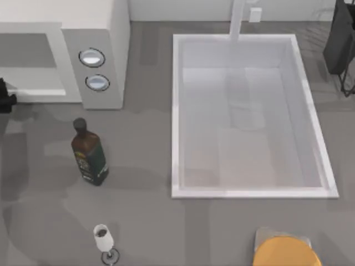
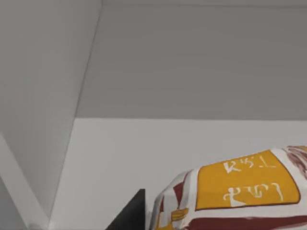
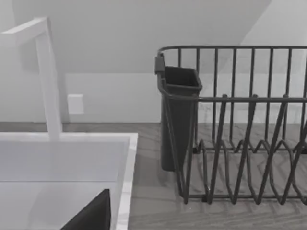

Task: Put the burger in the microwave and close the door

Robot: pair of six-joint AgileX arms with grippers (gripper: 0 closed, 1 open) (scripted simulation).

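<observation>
Top view, grey table (image 1: 144, 221), white sink (image 1: 176, 111), microwave (image 1: 105, 33)

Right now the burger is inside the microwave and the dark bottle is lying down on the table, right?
Not quite. The burger is still in the left gripper at the microwave mouth, and the top view shows the dark bottle standing upright on the table, not lying down.

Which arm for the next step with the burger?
Left. The left end effector is at the microwave mouth, burger in its grip; the right arm sits by the dish rack.
</observation>
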